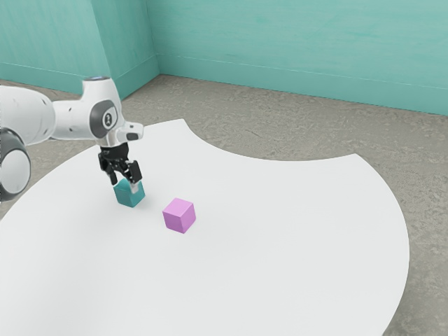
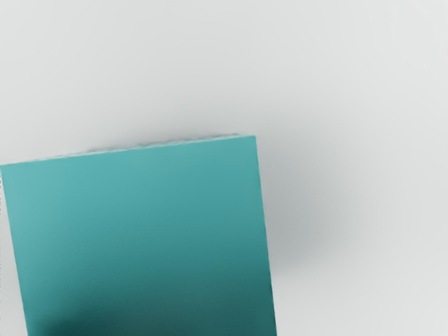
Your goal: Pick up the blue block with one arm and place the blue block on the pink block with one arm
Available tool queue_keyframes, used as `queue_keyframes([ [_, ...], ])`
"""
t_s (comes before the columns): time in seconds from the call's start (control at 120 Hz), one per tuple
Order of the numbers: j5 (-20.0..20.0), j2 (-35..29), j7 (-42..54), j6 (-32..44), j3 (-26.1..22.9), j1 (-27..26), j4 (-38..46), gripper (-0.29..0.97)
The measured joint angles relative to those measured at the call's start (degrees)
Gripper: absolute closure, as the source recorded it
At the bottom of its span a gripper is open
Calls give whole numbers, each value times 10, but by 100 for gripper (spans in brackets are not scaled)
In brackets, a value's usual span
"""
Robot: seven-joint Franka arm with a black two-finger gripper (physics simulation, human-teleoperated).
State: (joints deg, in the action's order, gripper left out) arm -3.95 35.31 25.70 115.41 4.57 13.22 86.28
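The blue block (image 1: 129, 194), a teal cube, rests on the white table at the exterior view's left. My gripper (image 1: 127, 183) points straight down over it, with its black fingers spread open at the block's top, so it is not yet shut on the block. In the wrist view the blue block (image 2: 140, 238) looms large right under my hand and casts a soft shadow on the table. The pink block (image 1: 179, 215) stands alone on the table a short way toward the exterior view's right of the blue block, apart from it.
The round white table (image 1: 280, 238) stretches wide toward the exterior view's right and front. Grey floor (image 1: 315, 126) and teal walls lie beyond its far edge.
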Motion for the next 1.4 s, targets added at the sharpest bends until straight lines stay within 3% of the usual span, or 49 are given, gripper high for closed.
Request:
queue_keyframes([
  [1.4, -34, 63, 77, 10, -1, 9, -57, 0],
])
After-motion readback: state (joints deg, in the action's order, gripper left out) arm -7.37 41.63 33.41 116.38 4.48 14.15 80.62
